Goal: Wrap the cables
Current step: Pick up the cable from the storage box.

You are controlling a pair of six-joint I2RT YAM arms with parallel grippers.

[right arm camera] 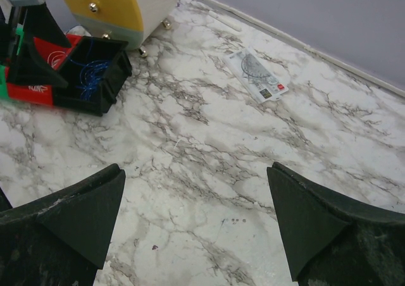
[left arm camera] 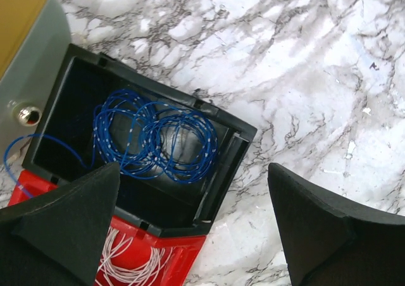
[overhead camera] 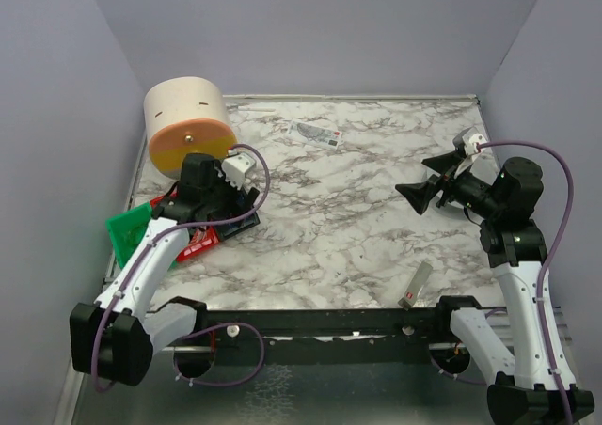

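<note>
No thin dark grey wire shows in any view. My left gripper is open and empty, hovering over a black bin that holds a blue coiled bundle. A red tray beside the bin holds a white-pink coiled bundle. My right gripper is open and empty, held above a round grey-white object at the right of the table. It faces left towards the bins.
A round cream and orange cabinet stands at the back left, close behind the bins. A green tray lies at the left edge. A flat printed card lies at the back middle. A small grey stick lies near the front right.
</note>
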